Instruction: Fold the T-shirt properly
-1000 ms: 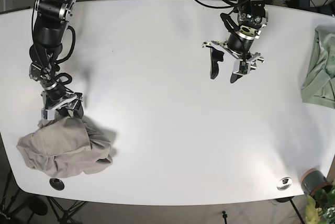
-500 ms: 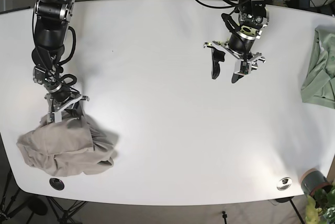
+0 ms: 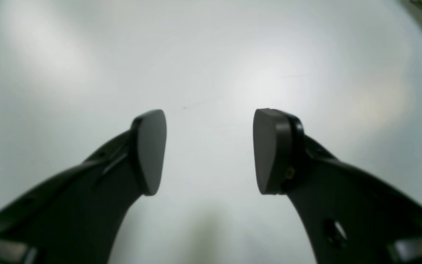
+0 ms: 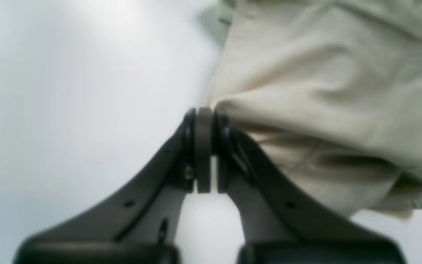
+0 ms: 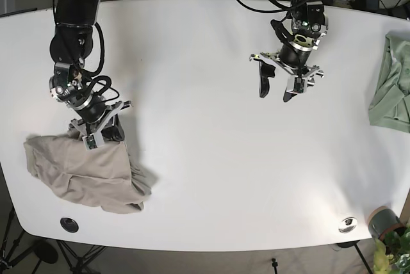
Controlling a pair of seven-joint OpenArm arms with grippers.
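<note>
Pinching the beige T-shirt (image 5: 83, 171) (crumpled, long axis left-right), right fingers (image 4: 203, 146) closed; left fingers (image 3: 148, 150) spread, empty.

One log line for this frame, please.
right gripper: shut on beige T-shirt edge | left gripper: open, empty, over table | green garment: table's edge

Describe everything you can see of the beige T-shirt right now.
The beige T-shirt is a soft, plain woven-looking cloth, crumpled and unfolded, lying in a loose heap on the white table near its front corner on the base view's left. Deep wrinkles run across it and one lobe bunches toward the front. The right gripper is shut on its upper edge, pulling the fabric into a taut pinch. No collar or sleeves can be made out.
</note>
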